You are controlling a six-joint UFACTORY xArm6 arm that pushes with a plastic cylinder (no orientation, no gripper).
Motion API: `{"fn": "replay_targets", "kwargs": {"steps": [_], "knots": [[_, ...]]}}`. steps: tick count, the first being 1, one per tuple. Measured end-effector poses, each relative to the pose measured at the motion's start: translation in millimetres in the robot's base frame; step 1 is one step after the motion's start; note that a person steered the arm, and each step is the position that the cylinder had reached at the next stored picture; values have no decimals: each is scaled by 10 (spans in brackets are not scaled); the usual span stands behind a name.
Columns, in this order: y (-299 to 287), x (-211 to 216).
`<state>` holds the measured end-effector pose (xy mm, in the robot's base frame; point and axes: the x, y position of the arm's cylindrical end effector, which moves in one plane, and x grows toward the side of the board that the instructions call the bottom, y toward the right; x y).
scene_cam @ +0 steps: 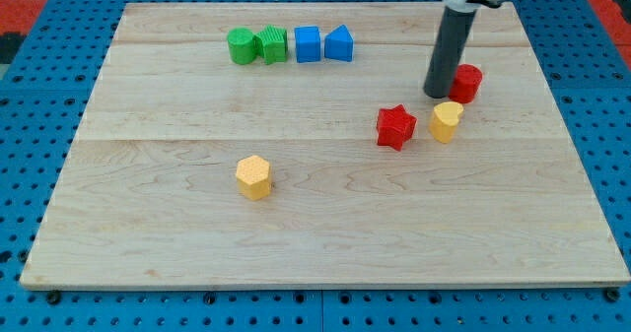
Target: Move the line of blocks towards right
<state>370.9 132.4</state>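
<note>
The arm carries no jaws at all, so nothing is clenched or released; it ends in a dark rod whose lower end, my tip (437, 95), rests on the wooden tabletop (325, 233) in the view's upper right. Well off to the view's left of my tip, and a little toward the view's top, sits the line of blocks: a green cylinder (241, 46), a ridged green block (272, 45) whose exact shape I cannot make out, a blue cube (308, 44) and a blue wedge-like block (339, 43). The line's long axis runs left to right across the view, nearly parallel to the tabletop's top edge, with the blue wedge-like block at the end nearest my tip and the green cylinder at the far end. The two green blocks touch or nearly touch, while slim gaps separate the others. Just to the view's right of my tip, touching the rod or very nearly so, stands a red cylinder (465, 82). Just below my tip sits a yellow heart-shaped block (446, 121), and below and to the left of my tip lies a red star (395, 127), close beside that yellow block. Far below and left of my tip, alone, is a yellow hexagonal block (253, 176).
</note>
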Motion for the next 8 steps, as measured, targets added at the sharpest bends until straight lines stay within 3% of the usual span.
{"fn": "replay_targets", "kwargs": {"steps": [2, 4, 5, 8], "knots": [[-1883, -129], [-3603, -642], [-3549, -915], [-1133, -735]]}}
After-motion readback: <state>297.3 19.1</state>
